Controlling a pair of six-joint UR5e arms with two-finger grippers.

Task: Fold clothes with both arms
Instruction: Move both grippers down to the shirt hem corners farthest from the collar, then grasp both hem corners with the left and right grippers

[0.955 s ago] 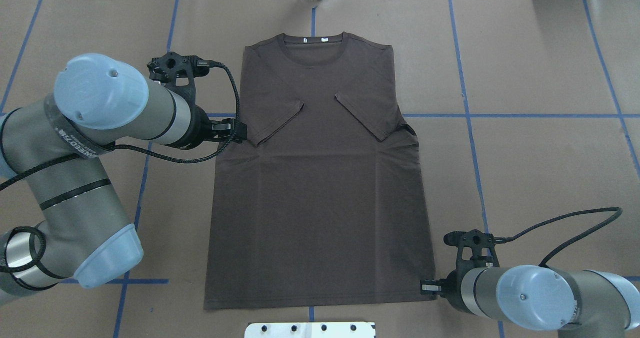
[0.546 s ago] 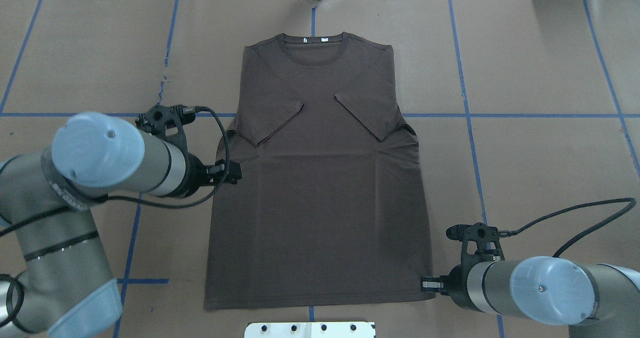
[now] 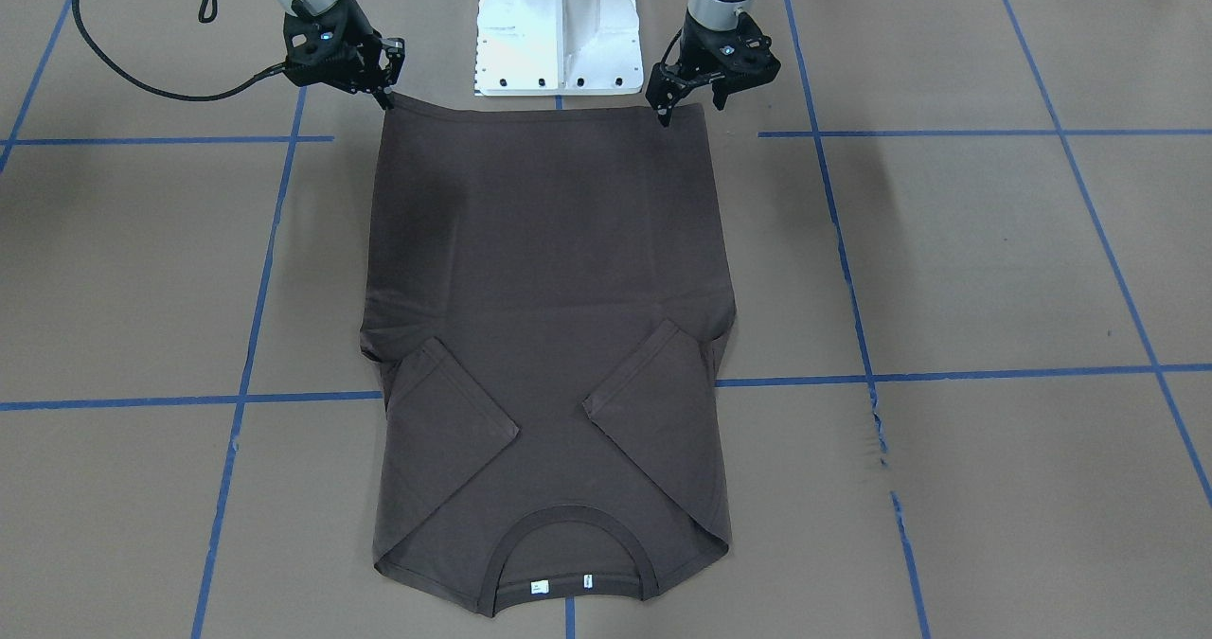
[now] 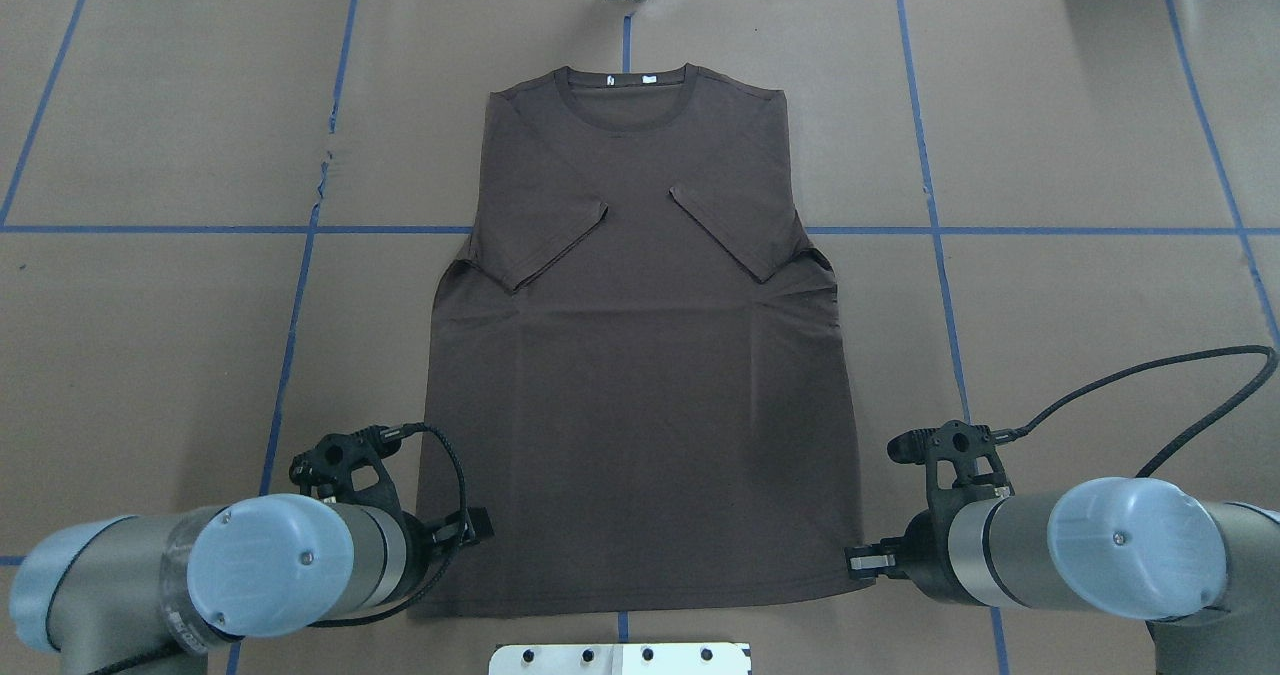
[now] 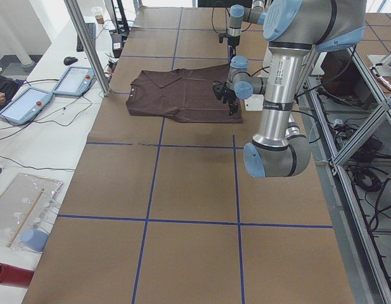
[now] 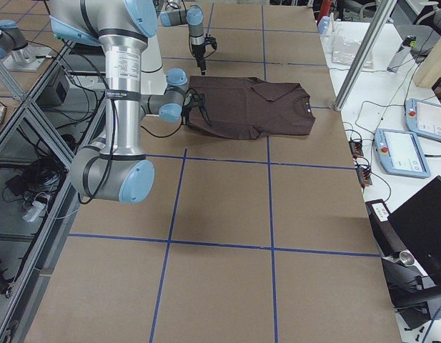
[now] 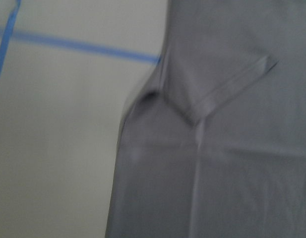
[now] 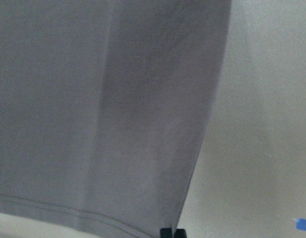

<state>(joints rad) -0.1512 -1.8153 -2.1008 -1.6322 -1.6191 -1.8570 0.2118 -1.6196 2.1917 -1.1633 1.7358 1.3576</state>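
The dark brown T-shirt [image 4: 640,355] lies flat on the table with its sleeves folded in and its collar at the far side. It also shows in the front view [image 3: 549,270]. My left gripper [image 4: 478,527] is at the hem's left corner. In the front view [image 3: 688,107] its fingers stand apart and open, just above the cloth. My right gripper [image 4: 858,562] is at the hem's right corner. In the front view [image 3: 386,97] it pinches that corner. The right wrist view shows its tips [image 8: 172,232] together at the shirt's edge [image 8: 93,124].
The white pedestal base [image 3: 559,33] stands just behind the hem, between the arms. Brown paper with blue tape lines [image 4: 1050,135] covers the table, with a small tear [image 4: 325,165] left of the shirt. Tablets [image 5: 75,79] lie on a side table.
My left arm has swept back along the shirt's left edge, from the sleeve to the hem corner. My right gripper has stayed at the right hem corner and shifted only slightly.
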